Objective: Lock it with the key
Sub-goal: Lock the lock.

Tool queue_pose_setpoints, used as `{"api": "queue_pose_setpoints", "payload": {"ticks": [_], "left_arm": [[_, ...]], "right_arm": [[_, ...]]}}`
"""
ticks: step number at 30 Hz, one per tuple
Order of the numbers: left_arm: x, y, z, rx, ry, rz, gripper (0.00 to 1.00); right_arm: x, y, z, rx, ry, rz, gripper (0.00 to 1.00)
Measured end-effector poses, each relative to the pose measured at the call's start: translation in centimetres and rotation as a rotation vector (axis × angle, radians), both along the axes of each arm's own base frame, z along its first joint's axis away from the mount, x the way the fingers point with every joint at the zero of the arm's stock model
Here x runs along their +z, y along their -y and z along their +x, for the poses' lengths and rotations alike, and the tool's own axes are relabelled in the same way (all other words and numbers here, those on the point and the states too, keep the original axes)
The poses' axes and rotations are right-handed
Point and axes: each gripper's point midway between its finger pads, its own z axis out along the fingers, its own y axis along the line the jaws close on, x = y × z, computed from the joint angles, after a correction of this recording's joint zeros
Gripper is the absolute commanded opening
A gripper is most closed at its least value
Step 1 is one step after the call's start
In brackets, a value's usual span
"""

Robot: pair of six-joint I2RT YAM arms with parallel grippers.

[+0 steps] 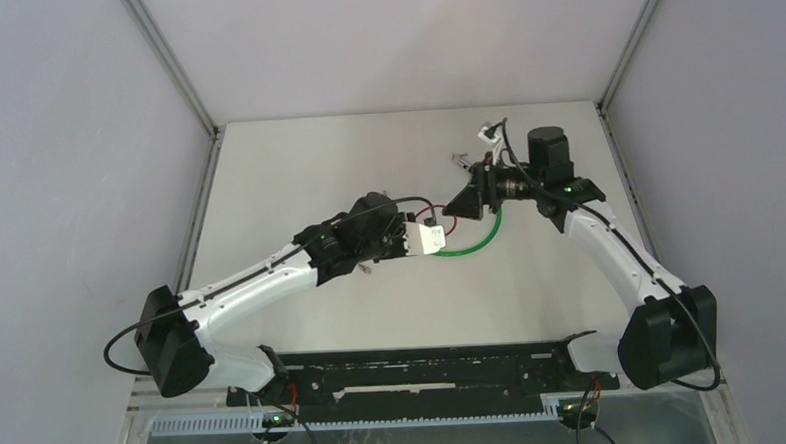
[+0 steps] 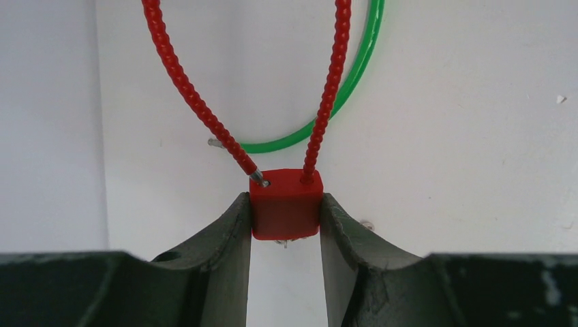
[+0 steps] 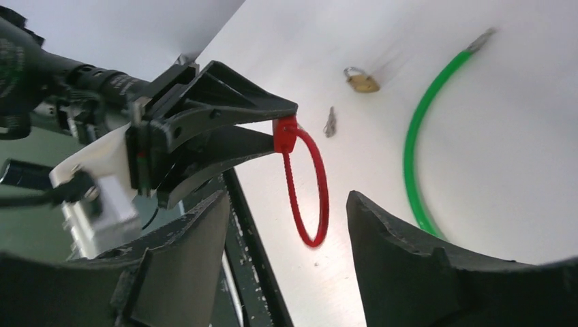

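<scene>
Your left gripper (image 2: 286, 204) is clamped on the lock (image 2: 285, 212). Its 2 fingers (image 2: 232, 231) press the red body from either side, with the top face showing. The red beaded cable (image 2: 334, 75) rises from that face as a closed loop. 1 end runs into the body, and the other shows a bare metal tip right at its hole.

Your right gripper (image 3: 287, 197) is wide open and holds nothing. It faces the left gripper from close by but is apart from it. In the right wrist view the loop hangs down from the lock into the gap between your right fingers (image 3: 382, 245), touching neither.

The rest lies on the white table (image 3: 518, 136). The key (image 3: 330, 122) is a small, blurred grey piece just past the lock. Close beside it is a brass padlock (image 3: 360, 82). A green cable (image 3: 407, 153) curves across the table to the side of both and passes behind the red loop in the left wrist view. Neither gripper touches the key.
</scene>
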Motion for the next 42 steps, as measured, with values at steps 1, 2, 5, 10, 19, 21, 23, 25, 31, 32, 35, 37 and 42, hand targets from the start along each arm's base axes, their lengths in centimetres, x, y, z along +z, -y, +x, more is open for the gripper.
{"api": "queue_pose_setpoints", "payload": {"ticks": [1,2,5,10,19,21,23,25,31,32,35,37,42], "left_arm": [[-0.1,-0.2,0.2,0.02,-0.013,-0.01,0.0],[-0.2,-0.3,0.4,0.042,-0.026,-0.024,0.0],[-0.2,-1.0,1.2,0.11,-0.057,-0.057,0.0],[2.4,-0.6,2.9,0.214,-0.068,-0.166,0.0],[8.2,1.8,4.6,0.295,-0.059,-0.395,0.0],[8.3,1.9,4.6,0.305,-0.069,-0.413,0.0],[8.3,2.0,4.6,0.312,-0.077,-0.42,0.0],[8.3,2.0,4.5,0.318,-0.086,-0.429,0.0],[8.1,2.5,4.4,0.333,-0.12,-0.452,0.0],[8.1,2.6,4.4,0.332,-0.128,-0.456,0.0],[8.2,3.1,4.5,0.332,-0.145,-0.469,0.0],[8.1,3.2,4.4,0.334,-0.155,-0.472,0.0],[8.0,3.6,4.2,0.326,-0.175,-0.478,0.0]], "right_arm": [[0.5,0.5,0.2,-0.017,0.015,0.006,0.74],[1.2,1.2,0.4,-0.04,0.034,0.013,0.75],[2.9,2.6,0.9,-0.103,0.073,0.035,0.76],[3.4,2.7,0.8,-0.154,0.053,0.1,0.78],[3.8,-1.5,0.6,-0.134,0.007,0.178,0.73],[4.5,-2.1,0.5,-0.132,0.015,0.203,0.71],[5.0,-2.3,0.8,-0.15,0.018,0.226,0.68],[5.2,-2.4,1.3,-0.173,0.016,0.241,0.65],[3.8,-3.1,2.0,-0.226,-0.017,0.241,0.61],[3.6,-3.2,2.0,-0.229,-0.021,0.241,0.59],[3.0,-3.4,2.0,-0.24,-0.029,0.241,0.53],[2.8,-3.6,2.3,-0.244,-0.023,0.246,0.5],[2.3,-3.6,2.6,-0.256,-0.019,0.252,0.47]]}}
